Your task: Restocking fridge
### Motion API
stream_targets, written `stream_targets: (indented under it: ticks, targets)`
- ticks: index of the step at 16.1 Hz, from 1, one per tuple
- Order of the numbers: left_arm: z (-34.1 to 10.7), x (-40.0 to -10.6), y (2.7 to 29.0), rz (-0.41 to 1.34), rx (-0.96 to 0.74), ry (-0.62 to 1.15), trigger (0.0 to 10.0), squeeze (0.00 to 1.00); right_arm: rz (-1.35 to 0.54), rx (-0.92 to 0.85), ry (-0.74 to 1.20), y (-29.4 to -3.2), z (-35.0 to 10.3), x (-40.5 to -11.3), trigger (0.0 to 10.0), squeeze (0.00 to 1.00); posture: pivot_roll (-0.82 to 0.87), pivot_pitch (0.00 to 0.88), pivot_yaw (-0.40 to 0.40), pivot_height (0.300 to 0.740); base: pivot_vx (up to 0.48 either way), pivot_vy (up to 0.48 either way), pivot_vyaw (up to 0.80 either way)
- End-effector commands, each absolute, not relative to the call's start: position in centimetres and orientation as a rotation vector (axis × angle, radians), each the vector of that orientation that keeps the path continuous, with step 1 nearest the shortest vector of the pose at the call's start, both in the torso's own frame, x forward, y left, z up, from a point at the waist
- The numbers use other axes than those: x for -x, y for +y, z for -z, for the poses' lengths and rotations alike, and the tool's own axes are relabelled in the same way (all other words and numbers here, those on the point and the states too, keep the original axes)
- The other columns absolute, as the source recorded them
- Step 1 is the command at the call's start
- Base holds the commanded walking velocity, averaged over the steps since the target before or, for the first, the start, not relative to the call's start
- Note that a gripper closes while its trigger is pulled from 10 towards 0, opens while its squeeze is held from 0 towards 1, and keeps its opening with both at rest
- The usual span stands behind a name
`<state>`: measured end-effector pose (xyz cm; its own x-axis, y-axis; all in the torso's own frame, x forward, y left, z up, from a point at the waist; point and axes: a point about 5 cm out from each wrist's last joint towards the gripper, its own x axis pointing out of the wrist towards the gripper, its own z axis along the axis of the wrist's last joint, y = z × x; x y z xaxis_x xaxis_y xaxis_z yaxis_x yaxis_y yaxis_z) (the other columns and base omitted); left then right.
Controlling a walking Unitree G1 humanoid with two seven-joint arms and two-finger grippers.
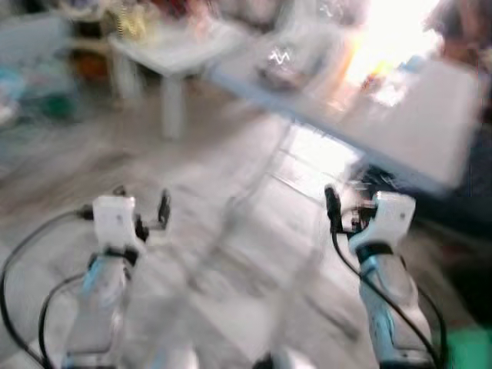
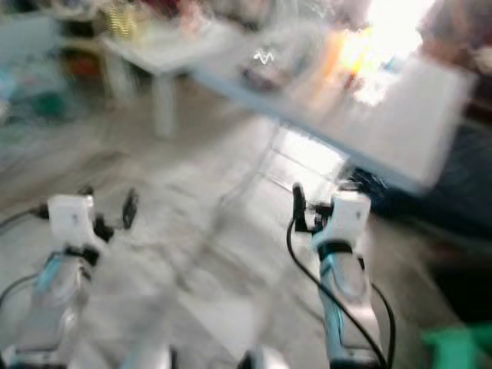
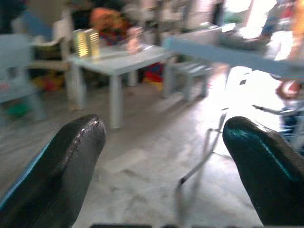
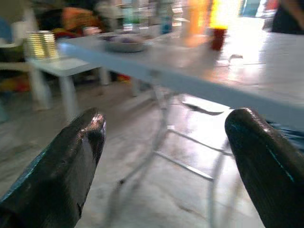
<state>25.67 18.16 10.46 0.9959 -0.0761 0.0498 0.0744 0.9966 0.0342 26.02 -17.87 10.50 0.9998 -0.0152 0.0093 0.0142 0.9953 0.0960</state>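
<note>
Both arms are held forward over a pale tiled floor [image 1: 254, 254]. The left gripper [image 3: 164, 142] and the right gripper [image 4: 164, 142] are spread wide and hold nothing. A long white table [image 1: 430, 115] carrying blurred items is seen ahead, a low white table [image 1: 173, 50] beyond it.

The blurred floor [image 1: 231, 254] is looked down on from the head's two eyes, while the long white table [image 4: 199, 71], shared by all views, is faced low from each wrist.
</note>
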Motion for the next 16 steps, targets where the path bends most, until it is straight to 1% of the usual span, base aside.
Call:
stream_targets:
  ticks: [1,2,6,10,14,16]
  targets:
    - [-10.36,-25.67,17.19,0.111,-0.014,-0.045,10.0,0.0,0.011,-0.09,-0.033,-18.09,-11.07,-26.18,10.0,0.0,0.1,0.055,-0.077,0.74,0.341,0.0,-0.51]
    - [-10.39,-25.7,17.15,0.113,-0.013,-0.046,10.0,0.0,0.009,-0.093,-0.033,-18.06,-11.1,-26.21,10.0,0.0,0.1,0.057,-0.077,0.74,0.345,0.0,-0.49]
    - [-10.46,-25.95,16.91,0.123,-0.007,-0.048,10.0,0.0,0.006,-0.081,-0.031,-18.05,-11.13,-26.36,10.0,0.0,0.1,0.059,-0.076,0.74,0.4,0.0,0.0]
    - [-10.54,-26.18,16.67,0.128,0.004,-0.046,10.0,0.0,-0.014,-0.105,-0.049,-17.77,-11.43,-26.49,10.0,0.0,0.1,0.061,-0.076,0.74,0.394,0.273,0.0]
    - [-10.66,-26.37,16.61,0.132,-0.005,-0.049,10.0,0.0,-0.021,-0.065,-0.048,-17.57,-11.51,-26.64,10.0,0.0,0.09,0.081,-0.08,0.74,0.353,0.324,0.0]
    - [-10.77,-26.41,16.44,0.138,-0.016,-0.054,10.0,0.0,-0.017,-0.01,-0.063,-17.42,-11.63,-26.8,10.0,0.0,0.09,0.084,-0.081,0.74,0.351,0.326,0.0]
